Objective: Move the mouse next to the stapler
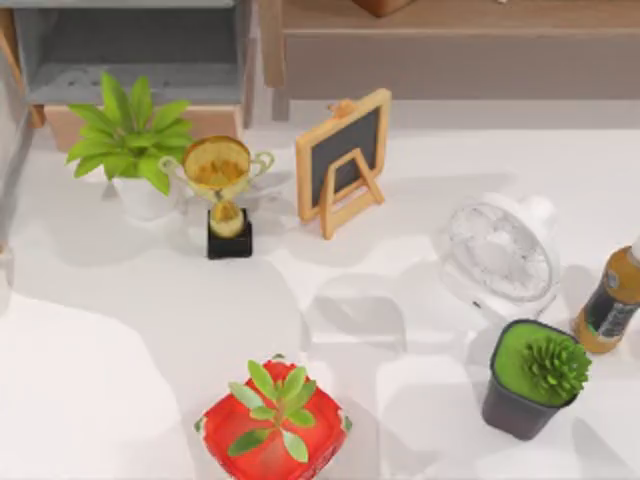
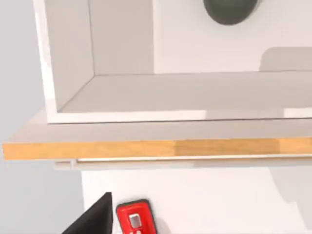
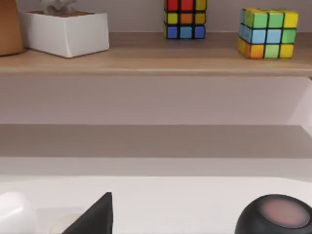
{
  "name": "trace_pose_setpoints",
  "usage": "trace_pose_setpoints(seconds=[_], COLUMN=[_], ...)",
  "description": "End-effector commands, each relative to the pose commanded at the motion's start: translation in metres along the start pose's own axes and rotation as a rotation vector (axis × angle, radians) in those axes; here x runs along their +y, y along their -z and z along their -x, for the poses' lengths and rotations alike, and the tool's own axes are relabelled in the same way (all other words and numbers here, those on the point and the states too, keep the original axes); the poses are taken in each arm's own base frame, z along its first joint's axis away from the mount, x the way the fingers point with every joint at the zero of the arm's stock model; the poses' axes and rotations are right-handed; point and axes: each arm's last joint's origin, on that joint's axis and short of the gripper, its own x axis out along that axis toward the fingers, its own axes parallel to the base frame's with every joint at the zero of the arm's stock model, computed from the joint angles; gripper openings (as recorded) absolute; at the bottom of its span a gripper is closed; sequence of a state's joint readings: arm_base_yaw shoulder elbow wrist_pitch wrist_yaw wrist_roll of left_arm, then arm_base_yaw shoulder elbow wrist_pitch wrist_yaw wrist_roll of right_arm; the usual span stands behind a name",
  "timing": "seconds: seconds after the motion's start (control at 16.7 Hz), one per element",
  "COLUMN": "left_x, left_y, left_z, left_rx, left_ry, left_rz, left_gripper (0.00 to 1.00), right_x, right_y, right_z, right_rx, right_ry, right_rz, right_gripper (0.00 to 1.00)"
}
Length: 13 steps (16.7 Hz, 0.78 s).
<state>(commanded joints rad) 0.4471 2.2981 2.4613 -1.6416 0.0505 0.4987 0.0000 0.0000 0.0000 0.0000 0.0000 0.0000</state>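
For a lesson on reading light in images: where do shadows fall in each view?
Top view: broad soft grey shadows spread over the white tabletop, one beside the gold trophy cup. Left wrist view: the pale open shelf box is shaded inside. Right wrist view: a dim band lies under the wooden shelf.

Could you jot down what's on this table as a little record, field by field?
plants: leafy plant in white pot, plant in red pot, succulent in dark pot
trophy: gold trophy, between the leafy plant and the chalkboard
chalkboard: small easel chalkboard, standing
fan: white desk fan
bottle: brown bottle, at the table's right edge
shelf: two colour cubes, white box
mouse and stapler: cannot tell
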Motion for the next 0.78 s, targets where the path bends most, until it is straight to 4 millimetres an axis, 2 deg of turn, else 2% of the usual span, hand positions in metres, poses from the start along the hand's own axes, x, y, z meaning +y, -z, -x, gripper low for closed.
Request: trace_pose_setpoints(seconds=[0.12,0.24,0.6,0.72,0.78], left_x=[-0.003,-0.007,-0.018,-0.019,-0.02], left_y=[-0.006,-0.021,-0.067,-0.073,-0.075], left_z=[-0.008,-0.028,-0.136,-0.163,-0.17], left_rx=[-0.001,-0.003,0.0,0.0,0.0], left_ry=[0.0,-0.001,0.001,0.0,0.0], left_rz=[-0.001,-0.001,0.001,0.001,0.001], left_gripper=[1.0,1.0,1.0,1.0,1.0], right_x=[0.0,0.0,0.0,0.0,0.0], right_y=[0.0,0.0,0.0,0.0,0.0], right_z=[0.0,0.0,0.0,0.0,0.0], right_rx=[0.0,0.0,0.0,0.0,0.0], right_ry=[0.0,0.0,0.0,0.0,0.0], right_rz=[0.0,0.0,0.0,0.0,0.0], right_gripper=[1.0,1.0,1.0,1.0,1.0])
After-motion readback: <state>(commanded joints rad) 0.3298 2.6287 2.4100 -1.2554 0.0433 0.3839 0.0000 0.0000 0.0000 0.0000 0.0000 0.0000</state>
